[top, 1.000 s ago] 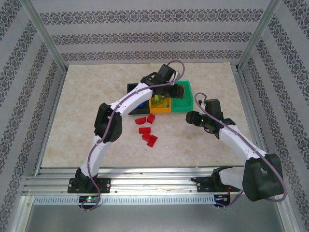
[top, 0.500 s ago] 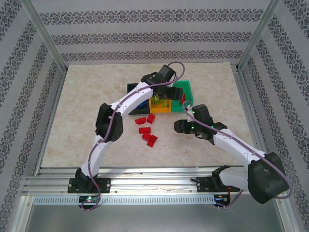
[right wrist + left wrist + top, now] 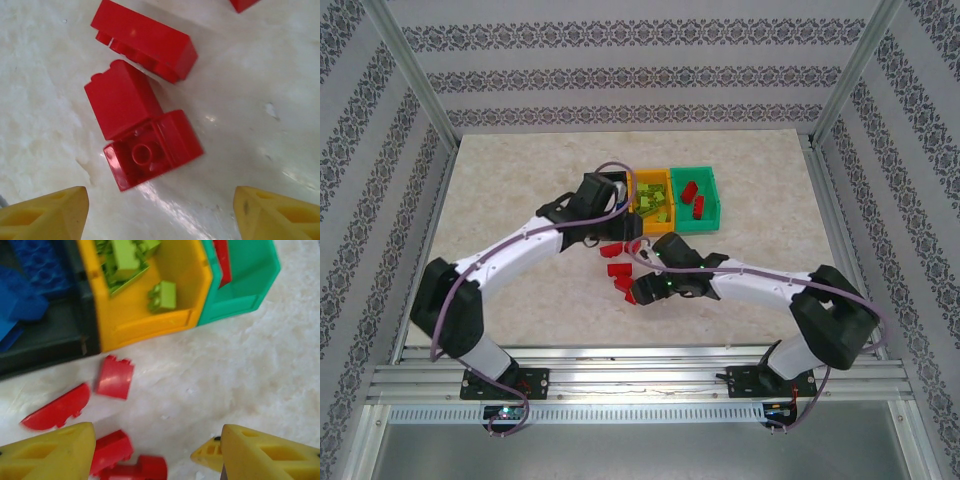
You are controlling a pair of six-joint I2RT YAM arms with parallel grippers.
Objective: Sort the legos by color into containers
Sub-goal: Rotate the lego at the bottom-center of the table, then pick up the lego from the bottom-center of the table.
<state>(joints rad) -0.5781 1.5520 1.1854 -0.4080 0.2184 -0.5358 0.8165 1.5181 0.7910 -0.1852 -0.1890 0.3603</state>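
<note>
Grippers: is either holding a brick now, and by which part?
Nothing held. The left gripper and right gripper are both open and empty, above loose small red plastic bricks.

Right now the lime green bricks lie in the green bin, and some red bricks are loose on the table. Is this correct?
No. The lime green bricks lie in the yellow-orange bin, not the green bin; the left wrist view shows it. Some red bricks are indeed loose on the table.
</note>
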